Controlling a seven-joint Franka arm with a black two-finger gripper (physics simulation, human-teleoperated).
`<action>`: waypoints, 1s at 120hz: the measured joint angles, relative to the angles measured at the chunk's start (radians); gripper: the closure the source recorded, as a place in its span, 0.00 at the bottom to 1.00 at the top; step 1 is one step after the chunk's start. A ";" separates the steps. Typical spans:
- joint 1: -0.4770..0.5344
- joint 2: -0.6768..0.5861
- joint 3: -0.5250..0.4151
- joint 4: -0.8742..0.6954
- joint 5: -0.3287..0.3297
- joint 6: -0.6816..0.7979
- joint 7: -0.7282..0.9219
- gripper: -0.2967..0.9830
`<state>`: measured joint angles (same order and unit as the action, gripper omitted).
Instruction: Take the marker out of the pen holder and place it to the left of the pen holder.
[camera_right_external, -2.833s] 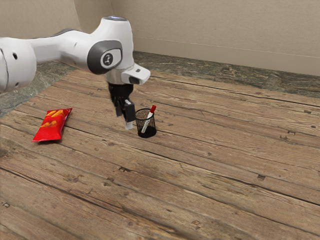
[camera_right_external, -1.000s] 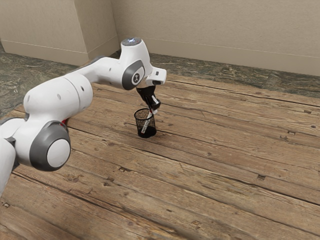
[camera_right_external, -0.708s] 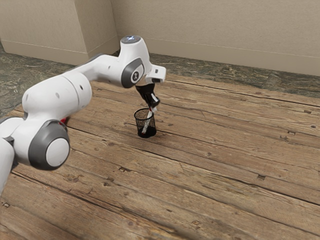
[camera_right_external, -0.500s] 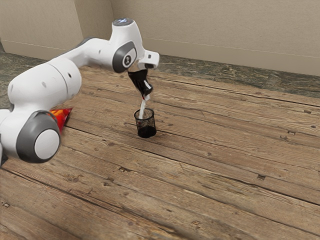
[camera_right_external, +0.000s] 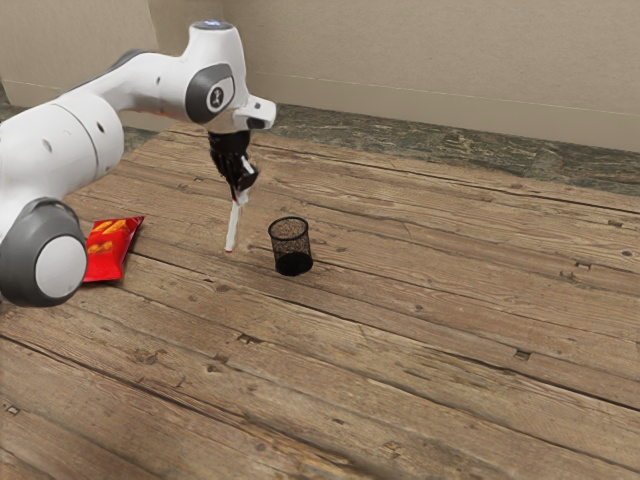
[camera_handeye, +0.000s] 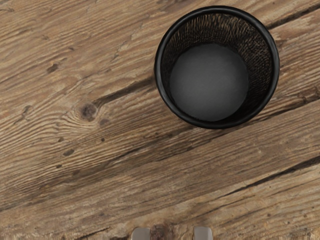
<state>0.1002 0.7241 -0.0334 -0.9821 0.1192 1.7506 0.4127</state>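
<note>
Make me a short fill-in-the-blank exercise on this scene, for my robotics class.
1. The gripper holds the marker, whose visible shaft is ____ in colour.
2. The rim of the pen holder is ____ in colour.
3. The number of markers inside the pen holder is ____.
4. The snack packet, at the exterior view's left, is mostly ____ in colour.

Missing words: white; black; zero; red.
</note>
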 joint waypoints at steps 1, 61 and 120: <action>0.001 0.002 0.001 0.001 0.003 -0.007 0.000 0.85; 0.083 0.080 0.063 0.017 0.067 -0.276 0.015 0.60; 0.228 -0.611 -0.435 -0.618 0.051 -0.242 0.019 0.27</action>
<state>0.3286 0.1134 -0.4684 -1.6004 0.1705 1.5085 0.4318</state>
